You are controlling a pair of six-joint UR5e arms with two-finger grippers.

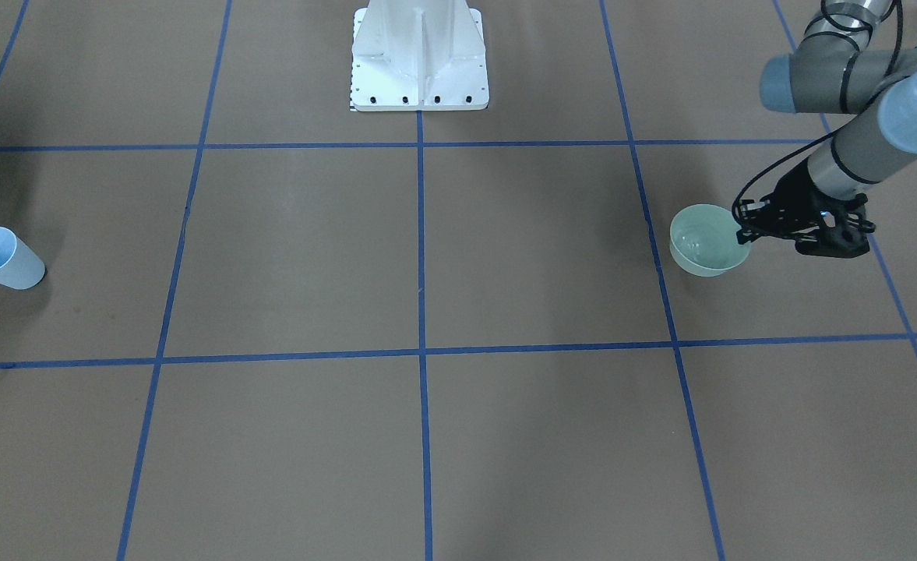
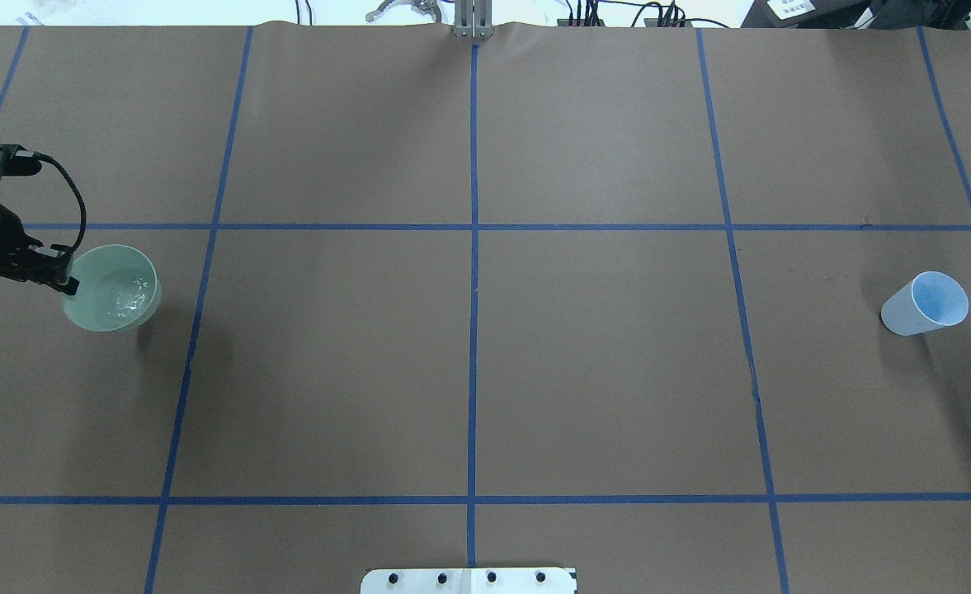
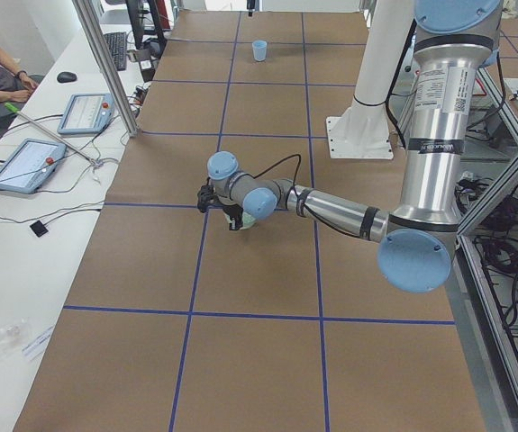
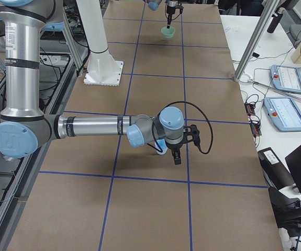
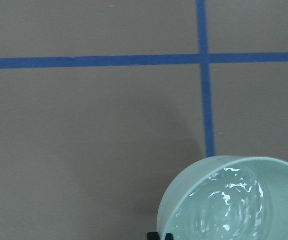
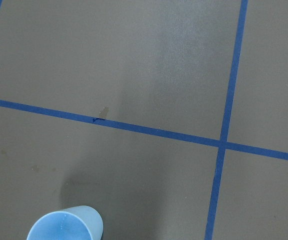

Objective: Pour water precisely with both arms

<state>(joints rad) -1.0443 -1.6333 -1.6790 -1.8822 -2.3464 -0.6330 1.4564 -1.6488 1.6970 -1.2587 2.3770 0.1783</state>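
Green bowl (image 2: 114, 289) (water (image 5: 229, 205) inside), rim pinched by left gripper (image 2: 67, 282); right gripper (image 4: 175, 157) unclear.

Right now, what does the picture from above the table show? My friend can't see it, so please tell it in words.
At the far left, the robot's left gripper pinches the rim of a pale green bowl holding water. A light blue cup stands alone far to the right, on a brown table crossed by blue tape lines.
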